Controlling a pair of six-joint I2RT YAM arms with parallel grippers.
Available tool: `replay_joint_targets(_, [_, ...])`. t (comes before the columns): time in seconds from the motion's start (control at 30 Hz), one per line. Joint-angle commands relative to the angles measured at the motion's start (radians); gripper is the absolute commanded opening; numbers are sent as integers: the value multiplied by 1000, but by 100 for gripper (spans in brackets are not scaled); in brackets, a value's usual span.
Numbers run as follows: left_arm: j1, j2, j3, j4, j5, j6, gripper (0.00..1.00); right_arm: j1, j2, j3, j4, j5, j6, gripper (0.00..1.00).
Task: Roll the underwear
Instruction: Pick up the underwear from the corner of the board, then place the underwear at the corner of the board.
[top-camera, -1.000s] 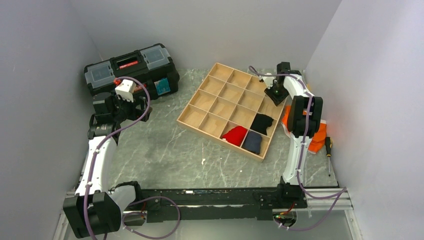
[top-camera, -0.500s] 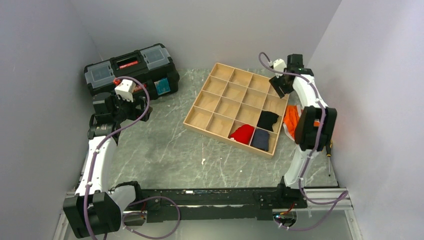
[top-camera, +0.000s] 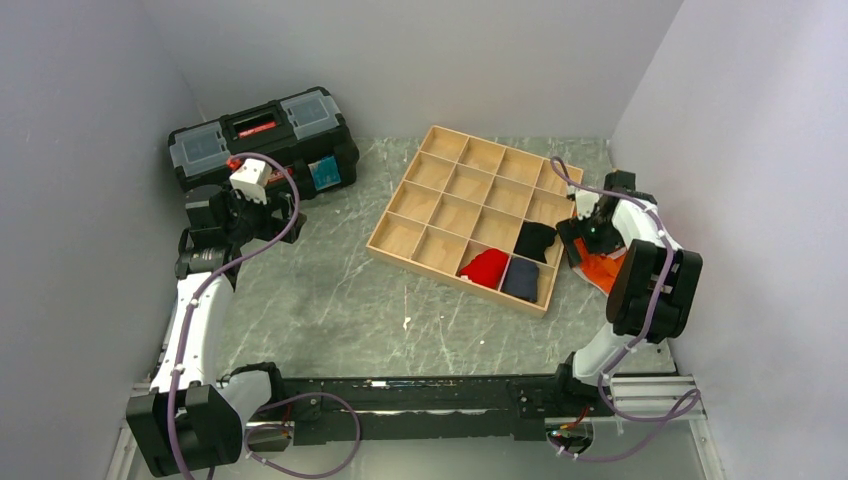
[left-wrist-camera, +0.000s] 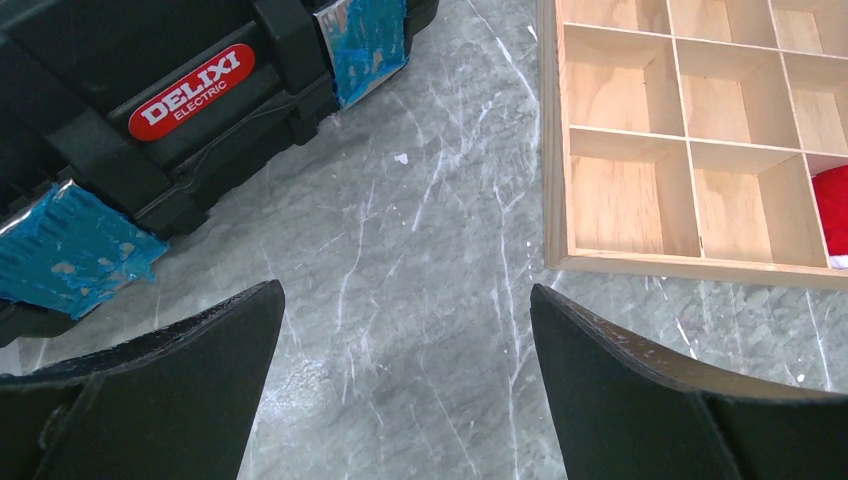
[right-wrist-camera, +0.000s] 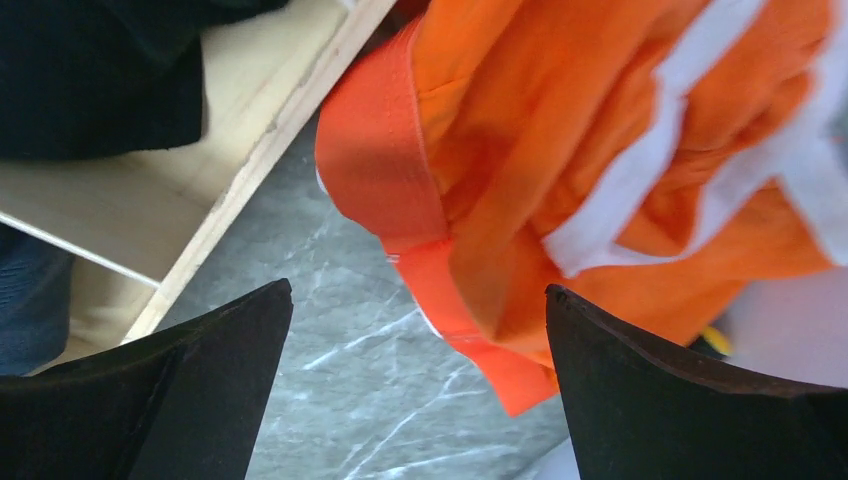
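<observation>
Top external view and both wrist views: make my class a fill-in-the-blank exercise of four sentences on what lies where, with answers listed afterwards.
1. In the top view, the bright orange fabric underwear with white trim lies on the grey marbled table, to the ____ of the wooden grid tray.
2. The tray holds ____ cloth bundles: red, black and navy.
3. The right gripper is above the underwear with its jaws ____.
4. The left gripper faces a black plastic toolbox whose DELIXI label is ____.

Answers: right; three; open; red.

Right fingers (right-wrist-camera: 150, 400) now apart above underwear (right-wrist-camera: 500, 150)
</observation>
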Motion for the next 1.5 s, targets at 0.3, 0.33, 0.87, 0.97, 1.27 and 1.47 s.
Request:
replay_joint_targets(0.3, [6, -38, 20, 22, 10, -6, 99, -53, 40, -73, 76, -126, -46, 0])
replay_joint_targets(0.33, [5, -39, 13, 34, 13, -11, 99, -51, 19, -68, 58, -146, -51, 0])
replay_joint_targets(0.87, [6, -31, 53, -1, -73, 24, 99, 687, -150, 526, -276, -518, 28, 0])
replay_joint_targets(0.97, [9, -48, 66, -19, -136, 31, 100, 858, -12, 714, -308, -543, 47, 0])
replay_joint_targets(1.27, [44, -83, 48, 5, -193, 16, 99, 1047, 210, 982, -317, -568, 97, 0])
replay_joint_targets(1.47, [49, -73, 50, 19, -193, 10, 99, 1105, 193, 1009, -312, -690, 121, 0])
